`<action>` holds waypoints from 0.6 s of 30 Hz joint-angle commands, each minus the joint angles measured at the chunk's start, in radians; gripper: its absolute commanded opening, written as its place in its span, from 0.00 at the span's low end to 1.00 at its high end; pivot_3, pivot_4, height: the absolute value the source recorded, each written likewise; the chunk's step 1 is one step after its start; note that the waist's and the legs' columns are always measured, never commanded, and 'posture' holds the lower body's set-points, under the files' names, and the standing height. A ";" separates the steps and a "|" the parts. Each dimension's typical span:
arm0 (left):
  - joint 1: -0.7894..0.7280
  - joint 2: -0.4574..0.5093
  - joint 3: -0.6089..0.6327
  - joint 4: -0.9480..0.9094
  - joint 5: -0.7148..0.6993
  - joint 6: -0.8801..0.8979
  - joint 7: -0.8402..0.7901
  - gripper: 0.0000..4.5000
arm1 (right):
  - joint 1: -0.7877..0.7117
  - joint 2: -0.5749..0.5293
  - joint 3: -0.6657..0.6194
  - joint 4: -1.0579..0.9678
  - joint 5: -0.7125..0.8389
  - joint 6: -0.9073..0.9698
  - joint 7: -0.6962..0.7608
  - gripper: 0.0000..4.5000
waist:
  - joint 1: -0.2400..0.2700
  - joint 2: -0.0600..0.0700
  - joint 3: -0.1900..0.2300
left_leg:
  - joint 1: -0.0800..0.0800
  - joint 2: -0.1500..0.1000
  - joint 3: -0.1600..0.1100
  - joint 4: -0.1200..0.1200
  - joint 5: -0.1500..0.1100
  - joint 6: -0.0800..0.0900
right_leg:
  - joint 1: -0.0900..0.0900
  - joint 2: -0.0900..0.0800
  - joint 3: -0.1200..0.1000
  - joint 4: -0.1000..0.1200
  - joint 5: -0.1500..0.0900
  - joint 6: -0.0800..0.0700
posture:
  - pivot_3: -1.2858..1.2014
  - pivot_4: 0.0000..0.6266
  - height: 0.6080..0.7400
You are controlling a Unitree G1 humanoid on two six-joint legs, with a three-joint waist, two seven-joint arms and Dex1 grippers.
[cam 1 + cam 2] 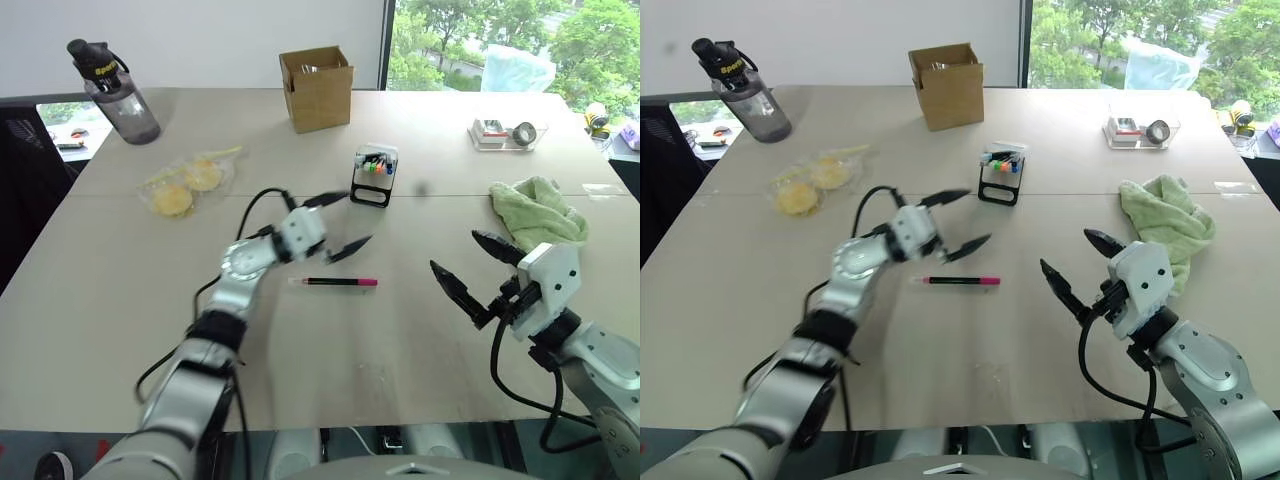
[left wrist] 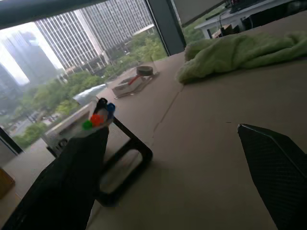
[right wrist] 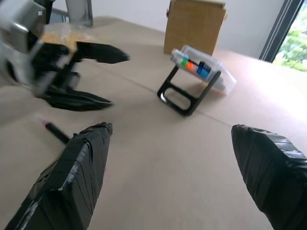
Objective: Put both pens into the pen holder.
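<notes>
Item: pink-capped pen [image 1: 340,282] flat on bench [image 1: 120,300] just below my wide, empty left gripper [image 1: 338,223]; pen holder [image 1: 375,175] beyond; right gripper [image 1: 470,270] wide, idle.

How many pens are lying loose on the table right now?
1: a black pen with a pink cap lies flat on the table, just in front of the open left gripper. Another may already be in the pen holder.

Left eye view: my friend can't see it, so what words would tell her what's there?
A pink-capped black pen lies on a pale table between two open black robot grippers, the left gripper just above it and the right gripper off to the side. Behind stand a pen holder, cardboard box, water bottle and green towel.
</notes>
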 commanded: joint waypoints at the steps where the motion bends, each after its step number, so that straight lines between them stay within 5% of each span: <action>1: 0.136 0.176 0.089 -0.364 -0.203 0.326 -0.066 0.99 | -0.023 -0.013 -0.007 0.030 0.021 -0.033 0.065 0.95 | 0.005 0.002 0.001 | 0.000 0.000 -0.001 0.000 0.000 0.000 | 0.000 0.000 -0.001 0.000 0.000 0.000 | 0.52 0.24 0.97; 7: 0.181 0.314 0.128 -0.430 -0.186 0.474 -0.139 0.99 | -0.058 -0.038 0.035 0.099 0.070 -0.014 0.186 0.95 | 0.042 0.008 0.005 | 0.010 -0.004 -0.003 0.001 -0.003 0.005 | 0.012 -0.001 -0.005 -0.001 -0.003 0.004 | 0.52 0.24 0.97; 18: -0.190 0.116 -0.086 0.190 0.154 0.205 -0.383 0.99 | 0.014 -0.066 0.020 0.075 0.039 -0.029 0.204 0.95 | 0.051 0.008 0.005 | 0.007 -0.012 -0.008 0.001 -0.003 0.005 | 0.012 0.002 -0.005 -0.003 0.000 0.000 | 0.52 0.24 0.97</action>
